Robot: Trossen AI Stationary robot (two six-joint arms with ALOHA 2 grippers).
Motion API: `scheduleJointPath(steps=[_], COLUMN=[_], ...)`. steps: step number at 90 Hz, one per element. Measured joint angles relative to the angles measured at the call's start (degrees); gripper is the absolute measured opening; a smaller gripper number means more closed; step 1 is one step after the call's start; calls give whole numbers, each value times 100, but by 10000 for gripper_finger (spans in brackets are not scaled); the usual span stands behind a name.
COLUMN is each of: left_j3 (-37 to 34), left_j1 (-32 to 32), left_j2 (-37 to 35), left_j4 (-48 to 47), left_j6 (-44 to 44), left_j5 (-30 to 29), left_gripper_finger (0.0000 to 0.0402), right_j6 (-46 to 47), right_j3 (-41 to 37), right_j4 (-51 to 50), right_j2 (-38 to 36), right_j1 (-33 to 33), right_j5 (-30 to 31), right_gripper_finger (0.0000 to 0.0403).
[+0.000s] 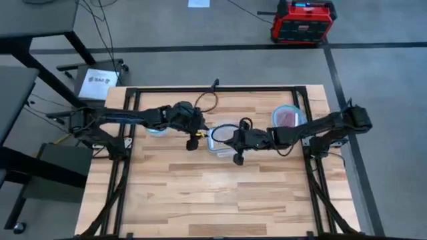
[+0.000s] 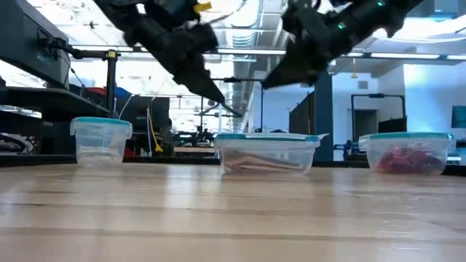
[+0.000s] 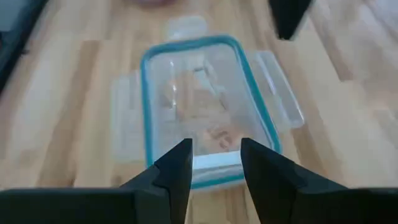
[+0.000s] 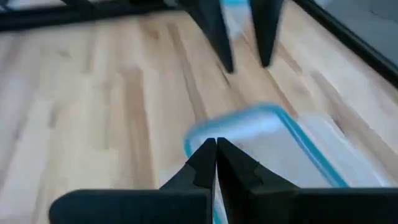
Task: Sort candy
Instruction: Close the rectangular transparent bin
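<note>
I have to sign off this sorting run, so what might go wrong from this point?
Both grippers crowd the middle container: the left gripper, open, hovers over it, while the right gripper, shut and empty-looking, hangs at its rim. The arms may collide, or either may clip the rim and shove the container, spilling the candy inside.

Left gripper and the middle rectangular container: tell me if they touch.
Apart. In the low view the left gripper hangs open above the rectangular container, with background showing between its tips and the blue rim.
</note>
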Motion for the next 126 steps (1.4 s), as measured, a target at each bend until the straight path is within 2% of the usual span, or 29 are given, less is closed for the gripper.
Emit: scheduleJointPath(steps=[21,29,51,63,69,78,89,98,112,126], left_j3=[396,396,368,361,349,367,677,1018,1199,1142], left_j1=[122,133,-64,-372,-588,-843,-987,-1028,-917,-539], left_j2=[837,923,924,928,949,944,941,910,887,887], left_j4=[-302,-515,-868,-675,-420,33,-248,-920,-1598,-1795], left_j6=[-57,-165,-498,-872,-961,-999,-938,-642,-1,136], left_j5=[-45,-52,-128,106,211,299,246,-106,-855,-928], left_gripper_finger=[123,123,123,123,123,123,123,123,123,123], right_j6=[893,991,1120,1251,1246,1086,601,402,424,685], right_j3=[-661,-648,-655,-655,-655,-655,-655,-655,-655,-655], right_j4=[425,536,6,-148,-133,52,723,1118,971,622], right_j2=[226,277,287,287,287,287,287,283,283,283], right_j1=[60,-61,-347,-435,-441,-420,-218,-81,-73,-139], right_j5=[102,106,126,575,845,869,829,781,775,492], right_gripper_finger=[0,0,0,0,0,0,0,0,0,0])
